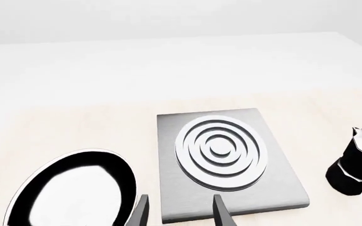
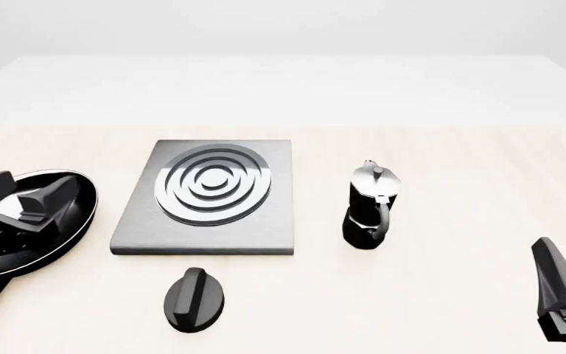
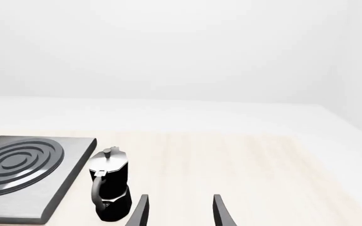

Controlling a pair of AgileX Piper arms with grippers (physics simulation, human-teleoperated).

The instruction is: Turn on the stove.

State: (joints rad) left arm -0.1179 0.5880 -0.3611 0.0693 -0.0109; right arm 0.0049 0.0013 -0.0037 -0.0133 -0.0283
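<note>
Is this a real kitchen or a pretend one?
It looks like a pretend kitchen table in a computer simulation. A flat grey stove sits on a pale wooden table, with its black knob in front, a frying pan to the left and a little moka pot to the right.

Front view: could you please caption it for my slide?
Stove flanked by frying pan and moka pot, knob in front.

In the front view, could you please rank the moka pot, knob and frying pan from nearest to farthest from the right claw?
From the right claw:
1. Moka pot, mid-table, to its left.
2. Knob, near edge, in front of the stove slab.
3. Frying pan, far left.
</note>
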